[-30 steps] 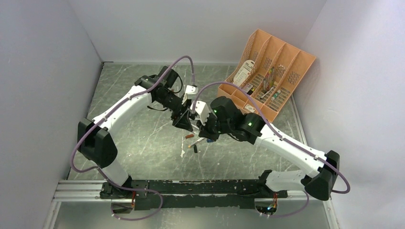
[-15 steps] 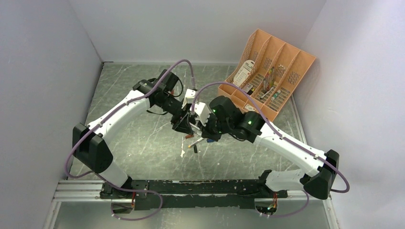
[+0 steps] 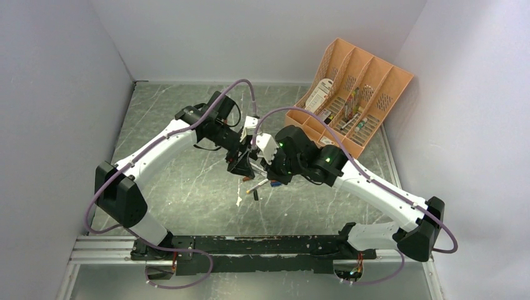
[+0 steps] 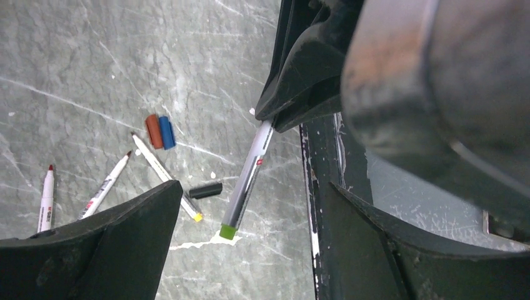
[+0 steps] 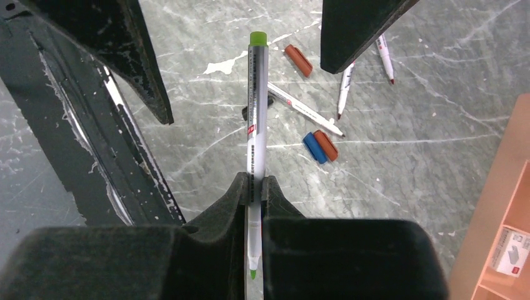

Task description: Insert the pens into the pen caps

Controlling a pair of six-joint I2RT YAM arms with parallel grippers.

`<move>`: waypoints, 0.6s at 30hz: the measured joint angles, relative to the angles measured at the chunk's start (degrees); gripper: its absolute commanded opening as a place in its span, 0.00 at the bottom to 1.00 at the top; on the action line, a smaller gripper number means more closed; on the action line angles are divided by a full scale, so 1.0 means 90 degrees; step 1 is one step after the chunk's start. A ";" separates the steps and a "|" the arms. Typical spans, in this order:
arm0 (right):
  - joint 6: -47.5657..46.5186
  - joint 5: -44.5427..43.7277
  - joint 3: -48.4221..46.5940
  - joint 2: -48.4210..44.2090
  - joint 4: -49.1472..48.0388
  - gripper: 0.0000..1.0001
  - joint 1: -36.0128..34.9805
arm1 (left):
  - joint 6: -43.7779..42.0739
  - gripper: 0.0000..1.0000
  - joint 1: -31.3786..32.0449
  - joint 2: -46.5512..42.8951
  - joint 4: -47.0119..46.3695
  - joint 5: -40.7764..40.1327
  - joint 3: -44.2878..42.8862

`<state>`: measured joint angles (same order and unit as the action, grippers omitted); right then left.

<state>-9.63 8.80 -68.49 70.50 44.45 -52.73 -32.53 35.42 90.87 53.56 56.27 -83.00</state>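
Right hand (image 5: 255, 180) is clenched on a pen (image 5: 257, 106), gripping low on the barrel so most of the length sticks out ahead of its fingers, green blunt end leading. A thin green tip pokes out behind the grip, toward the wrist. Whether that blunt end is a cap or just a plug, can't tell.

Left hand (image 4: 250, 200) faces it, released and holding nothing. Its jaws are wide, 1 finger (image 5: 119, 56) on either side of the pen's far end, touching neither side. That wide stance reads as room for the pen to sit between them without a knock.

Below both hands, on the surface (image 4: 75, 56), a red cap (image 4: 153, 131) and blue cap (image 4: 167, 132) lie side by side, touching, out past 1 finger of the left hand. A black cap (image 4: 205, 190) lies just beside the held pen's green end in the left wrist view, beneath it rather than on it. 3 loose pens (image 4: 106, 184) fan out near those caps, uncapped, red nibs showing on 2.

My read: 1 pen is presented in mid-air, steadied by the right hand for the left to take. Next call looks like a handover to the left, and the black cap lies nearest the left hand.
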 measured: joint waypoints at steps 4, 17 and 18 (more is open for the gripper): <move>0.0056 -0.0143 0.0032 -0.0053 -0.0131 0.00 0.0017 | 0.0177 0.96 0.0000 -0.0015 -0.0328 0.0107 0.0053; 0.0260 -0.0345 0.0389 -0.0478 -0.0928 0.00 0.0027 | 0.0362 0.95 -0.0165 -0.0267 -0.0690 0.0155 0.0075; 0.0287 -0.0350 0.0413 -0.0542 -0.0971 0.00 0.0032 | 0.0362 0.95 -0.0221 -0.0272 -0.0687 0.0155 0.0075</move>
<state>-7.05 5.65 -64.77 65.63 35.70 -52.45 -29.28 33.43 88.42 47.37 57.67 -82.32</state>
